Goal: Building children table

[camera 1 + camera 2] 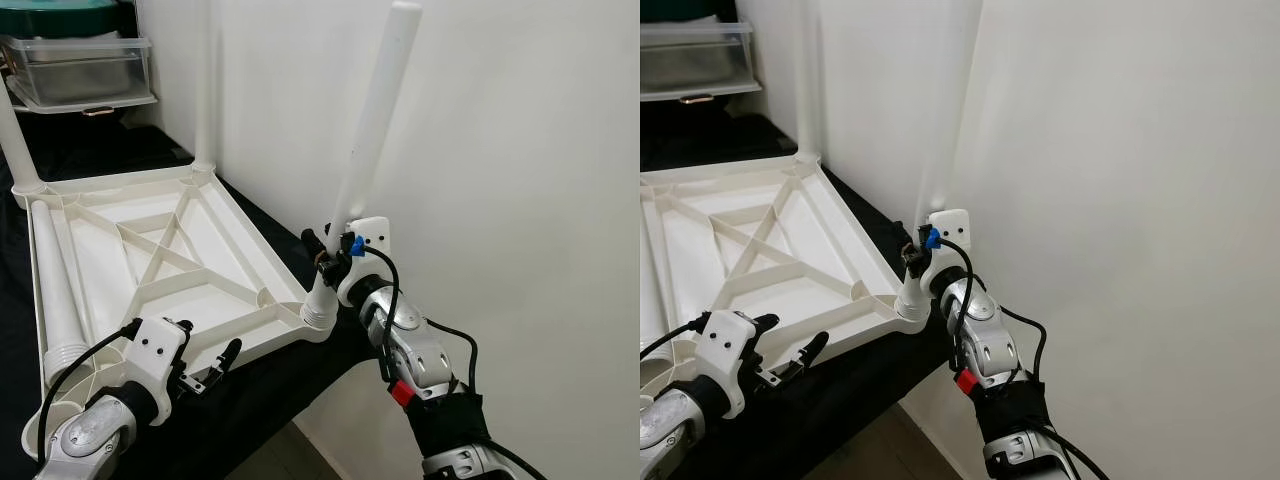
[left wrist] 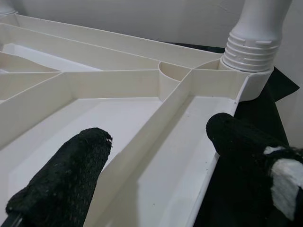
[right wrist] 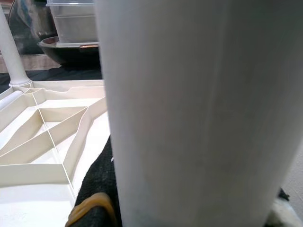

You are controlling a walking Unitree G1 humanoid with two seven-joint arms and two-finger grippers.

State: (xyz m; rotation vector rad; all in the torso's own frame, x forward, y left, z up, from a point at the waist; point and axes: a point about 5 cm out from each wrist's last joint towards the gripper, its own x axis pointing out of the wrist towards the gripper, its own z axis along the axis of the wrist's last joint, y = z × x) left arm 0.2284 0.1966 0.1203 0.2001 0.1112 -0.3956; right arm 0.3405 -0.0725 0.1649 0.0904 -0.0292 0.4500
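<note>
Right gripper (image 1: 333, 255) is clamped on the white leg (image 1: 372, 140) — its axis tilted, foot seated in the near corner socket of the upturned tabletop (image 1: 150, 262). Left gripper (image 1: 215, 368) — fingers apart — hovers beside the near edge.

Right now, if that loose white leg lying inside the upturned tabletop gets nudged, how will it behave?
The loose leg looks round and smooth, so it would probably roll, though the tabletop ribs beside it should stop it. It seems hollow plastic, likely light and stiff.
</note>
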